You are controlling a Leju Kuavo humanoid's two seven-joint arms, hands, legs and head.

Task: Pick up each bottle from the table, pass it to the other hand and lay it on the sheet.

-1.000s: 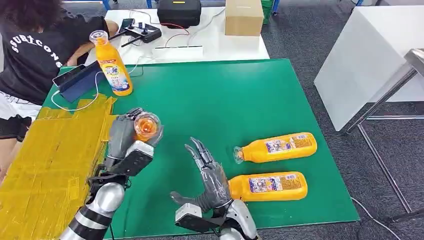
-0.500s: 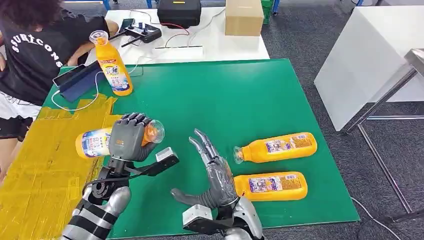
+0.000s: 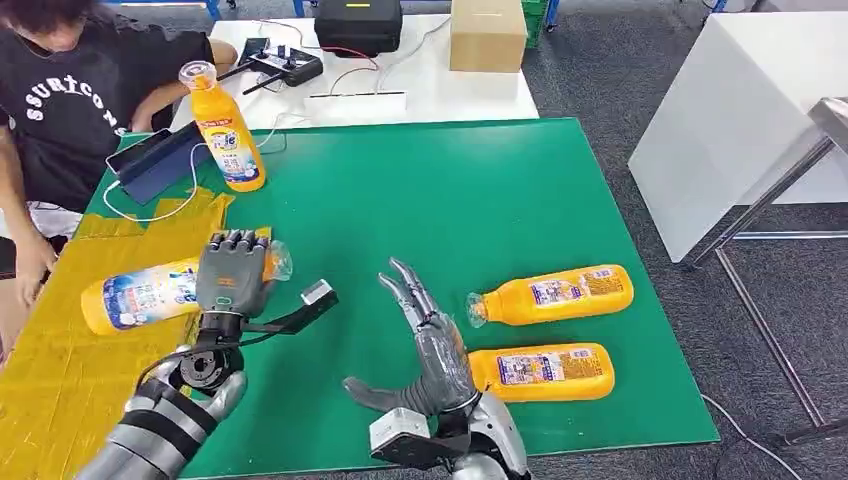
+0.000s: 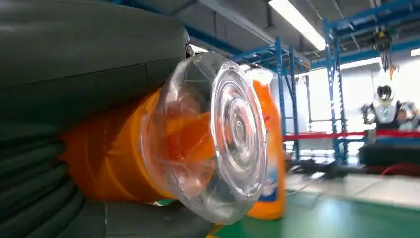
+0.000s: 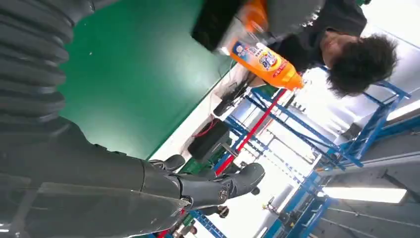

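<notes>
midway, holding one bottle (image 3: 140,295) sideways in the left hand (image 3: 232,272) above the yellow sheet (image 3: 70,350) at nine o'clock. keeping the right hand (image 3: 425,345) spread wide, holding nothing. leaving two bottles (image 3: 550,295) lying on the table (image 3: 420,200) at three o'clock, one standing bottle (image 3: 227,130) at eleven.

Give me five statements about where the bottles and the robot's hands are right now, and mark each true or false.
1. The left hand grips an orange bottle lying sideways above the yellow sheet. True.
2. The right hand holds a bottle. False: it is open, its fingers spread, holding nothing.
3. Two bottles, far and near, lie on their sides on the green mat, right of the right hand. True.
4. Every bottle lies flat. False: an upright bottle stands at the mat's far left corner.
5. The cardboard box sits on the green mat. False: it is on the white table behind.
</notes>
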